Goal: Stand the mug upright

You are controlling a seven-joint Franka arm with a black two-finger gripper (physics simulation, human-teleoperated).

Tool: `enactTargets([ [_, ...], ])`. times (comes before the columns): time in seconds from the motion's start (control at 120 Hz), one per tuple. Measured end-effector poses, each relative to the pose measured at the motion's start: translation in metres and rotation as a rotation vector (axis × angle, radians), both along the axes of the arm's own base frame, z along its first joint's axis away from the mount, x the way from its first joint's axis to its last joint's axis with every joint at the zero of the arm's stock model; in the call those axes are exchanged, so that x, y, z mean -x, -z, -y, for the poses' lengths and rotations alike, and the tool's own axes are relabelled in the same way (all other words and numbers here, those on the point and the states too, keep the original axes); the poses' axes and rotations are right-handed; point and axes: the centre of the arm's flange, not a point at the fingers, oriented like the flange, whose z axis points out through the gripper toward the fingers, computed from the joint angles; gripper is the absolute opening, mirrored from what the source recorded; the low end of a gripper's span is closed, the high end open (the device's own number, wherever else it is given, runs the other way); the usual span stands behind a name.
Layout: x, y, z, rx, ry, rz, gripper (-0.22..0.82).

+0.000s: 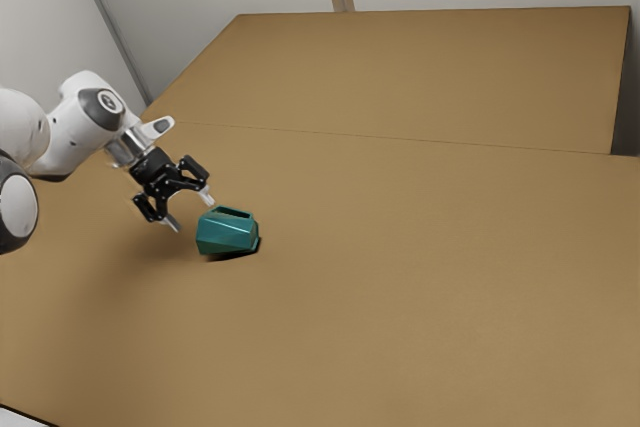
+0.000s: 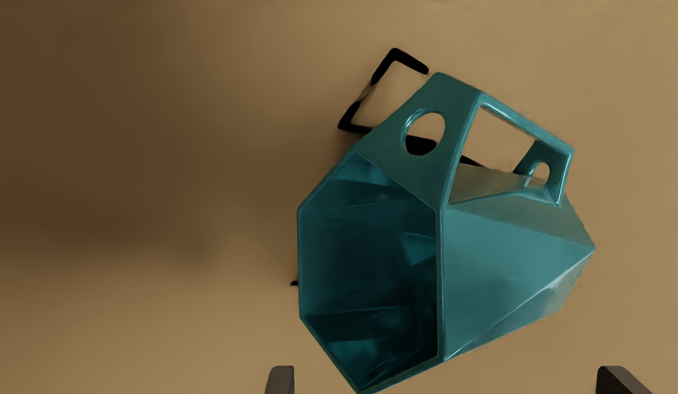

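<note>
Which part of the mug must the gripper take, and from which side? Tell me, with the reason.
Probably the handle, from above, with the open gripper closing across it. The mug lies on its side with that handle raised clear of the table, and it looks slimmer than the wide, faceted body.

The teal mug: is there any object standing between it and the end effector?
Nothing visible stands between the open end effector and the teal mug, which lies on its side on the table, close to the fingertips.
</note>
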Motion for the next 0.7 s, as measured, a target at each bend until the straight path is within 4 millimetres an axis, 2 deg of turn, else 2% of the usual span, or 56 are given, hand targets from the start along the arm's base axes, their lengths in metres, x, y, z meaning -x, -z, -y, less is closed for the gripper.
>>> enactTargets([
  [0.217,-0.015,0.008,0.0,0.041,0.025,0.075,0.6],
  [0.442,-0.005,0.031,0.01,0.14,0.005,0.092,0.6],
  [0.7,-0.008,0.047,0.019,0.204,-0.001,0.119,0.6],
])
